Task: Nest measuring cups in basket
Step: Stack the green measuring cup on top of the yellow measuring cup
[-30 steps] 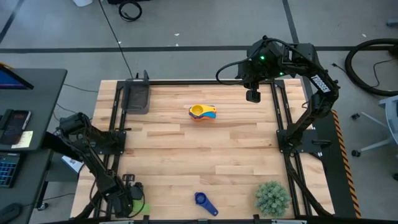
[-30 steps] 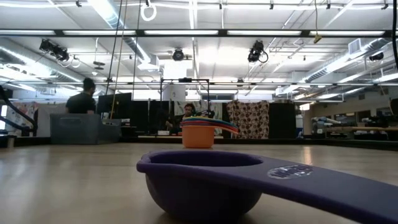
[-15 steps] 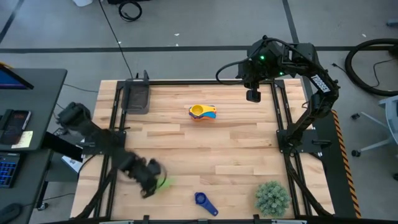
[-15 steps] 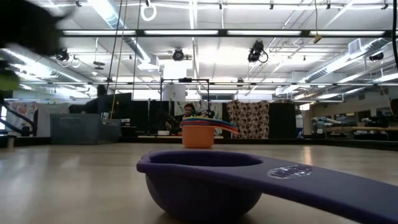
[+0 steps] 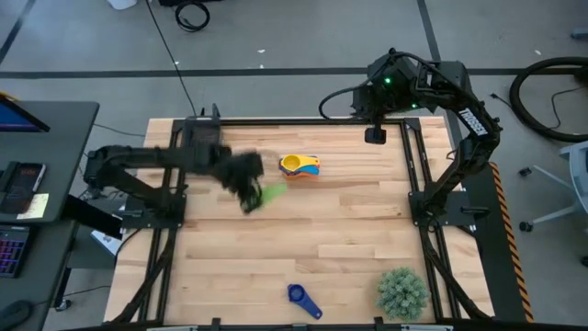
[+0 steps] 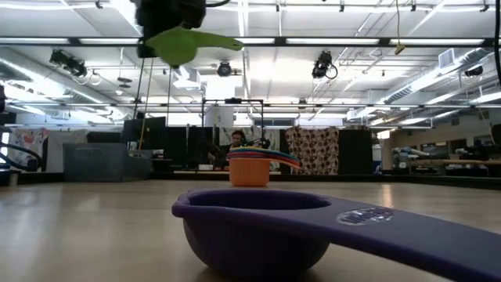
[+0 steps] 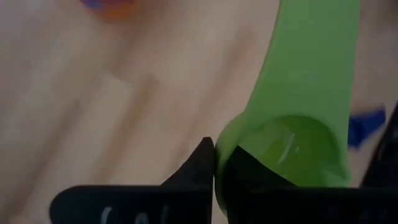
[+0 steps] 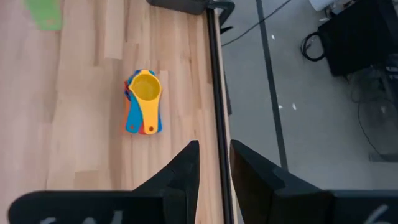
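Having swung from the table's near left corner a second ago to the middle, now carrying the green cup (image 5: 272,193) just left of the nested stack (image 5: 299,165): the left gripper (image 5: 248,188), blurred in the high view, fingers clamped on the cup. Sitting at the far left edge, holding no cups: the basket (image 5: 202,144). Lying alone near the front edge: the dark blue cup (image 5: 302,299), with the spiky plant ball (image 5: 402,292) to its right. Starting to move above the far right corner: the right gripper (image 5: 375,138).

Filling the low view's foreground: the dark blue cup (image 6: 258,231), handle pointing right. Standing behind it on the table: the nested stack (image 6: 252,166), orange at the bottom. Hanging high at upper left, gripped from above: the green cup (image 6: 188,43).

Showing in the left wrist view: the green cup (image 7: 298,124) pinched at its bowl between dark fingers (image 7: 199,168), handle reaching away over blurred wood.

Looking down in the right wrist view: the nested stack (image 8: 144,99), yellow on top, beside the table's black rail (image 8: 214,93); right fingers (image 8: 183,168) parted, holding nothing.
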